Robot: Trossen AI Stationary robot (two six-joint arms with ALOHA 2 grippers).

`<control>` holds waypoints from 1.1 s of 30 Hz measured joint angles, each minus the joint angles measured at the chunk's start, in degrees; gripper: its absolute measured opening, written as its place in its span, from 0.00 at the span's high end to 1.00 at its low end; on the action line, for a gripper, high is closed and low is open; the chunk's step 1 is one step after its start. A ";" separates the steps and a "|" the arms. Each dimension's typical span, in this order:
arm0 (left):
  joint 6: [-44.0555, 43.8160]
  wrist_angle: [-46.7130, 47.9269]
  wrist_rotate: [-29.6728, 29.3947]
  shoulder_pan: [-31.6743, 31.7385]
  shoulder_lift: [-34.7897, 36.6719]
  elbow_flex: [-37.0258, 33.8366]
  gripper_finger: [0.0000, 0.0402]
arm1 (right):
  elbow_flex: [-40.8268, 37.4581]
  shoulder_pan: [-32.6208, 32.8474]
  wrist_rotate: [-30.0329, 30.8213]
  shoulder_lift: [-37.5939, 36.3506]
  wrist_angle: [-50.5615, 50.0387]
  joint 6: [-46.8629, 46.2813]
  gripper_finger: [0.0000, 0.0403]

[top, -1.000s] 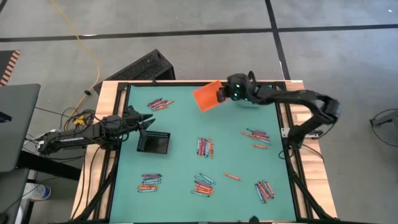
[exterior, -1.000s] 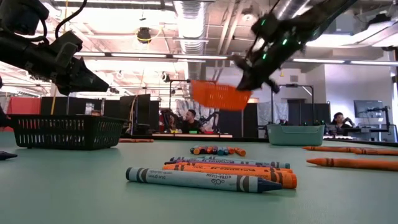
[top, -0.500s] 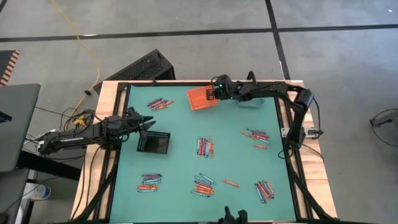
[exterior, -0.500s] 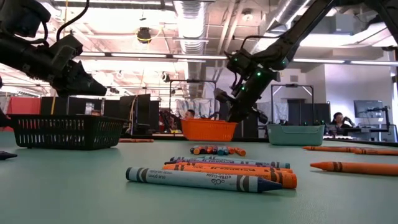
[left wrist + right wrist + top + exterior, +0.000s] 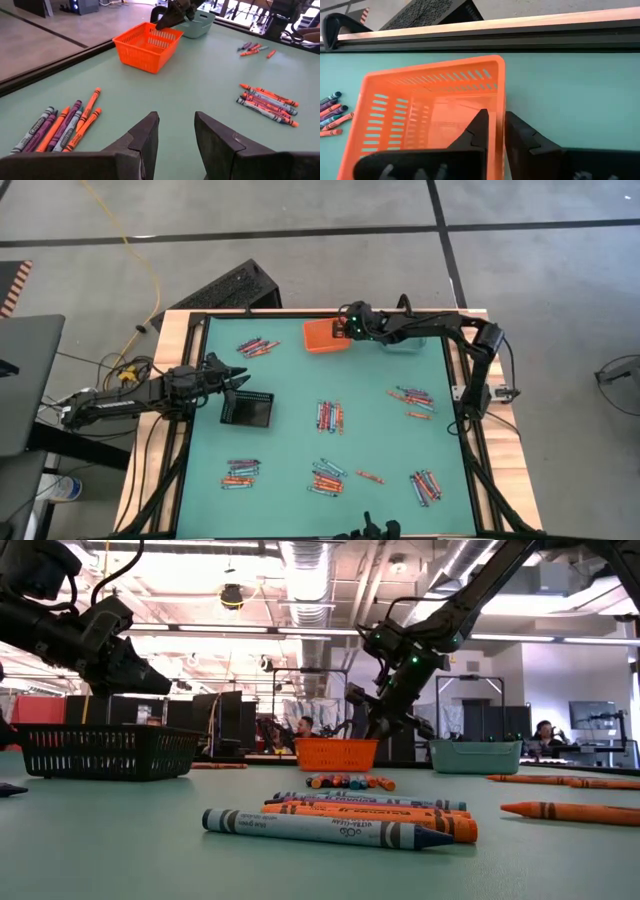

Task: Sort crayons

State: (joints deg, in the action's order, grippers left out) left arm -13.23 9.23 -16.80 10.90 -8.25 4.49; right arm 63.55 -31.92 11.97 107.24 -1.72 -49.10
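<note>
the right gripper (image 5: 494, 131), fingers straddling the orange slotted plastic bin's (image 5: 324, 337) rim and slackening, should spread fully, then lift straight up so the bin stays flat on the green table (image 5: 300, 440), while the left gripper (image 5: 175, 131) waits spread beside the black mesh bin (image 5: 248, 409).

This was a robotics lab or workshop. Beyond the green table (image 5: 120, 840) ran an open hall with exposed ceiling ducts (image 5: 300, 565) and strip lights (image 5: 250, 631), more dark equipment rigs (image 5: 225, 720), and people (image 5: 306, 726) seated at workstations.

Slotted orange plastic bin (image 5: 427, 107), matt green tabletop (image 5: 300, 440), pale wooden frame (image 5: 163, 345)
</note>
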 joint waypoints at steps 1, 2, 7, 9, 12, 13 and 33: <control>0.00 0.00 0.00 0.01 0.00 0.00 0.71 | 0.00 0.02 0.00 0.00 0.00 0.00 0.85; 0.00 0.00 -0.01 0.02 0.00 0.00 0.71 | 0.00 0.00 0.02 0.00 0.02 0.02 0.84; 0.04 0.04 -0.02 0.01 0.00 0.00 0.71 | -0.04 -0.09 0.04 -0.97 -0.66 1.24 0.80; 0.04 0.07 -0.02 0.02 0.00 0.00 0.71 | -0.04 -0.20 0.03 -2.50 -1.71 1.55 0.79; 0.07 0.19 -0.02 0.01 0.00 0.00 0.71 | -0.04 -0.46 -0.85 -5.66 -3.84 3.20 0.78; 0.07 0.22 -0.04 0.01 0.00 0.00 0.71 | -0.04 -0.45 -2.05 -7.09 -4.88 4.20 0.78; 0.11 0.31 -0.09 0.00 0.00 0.02 0.71 | -0.02 40.62 -10.73 -27.74 -32.10 33.47 0.78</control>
State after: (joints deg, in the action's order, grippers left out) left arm -13.13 9.54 -16.88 10.90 -8.25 4.51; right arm 63.53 8.70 1.24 79.50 -33.81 -15.64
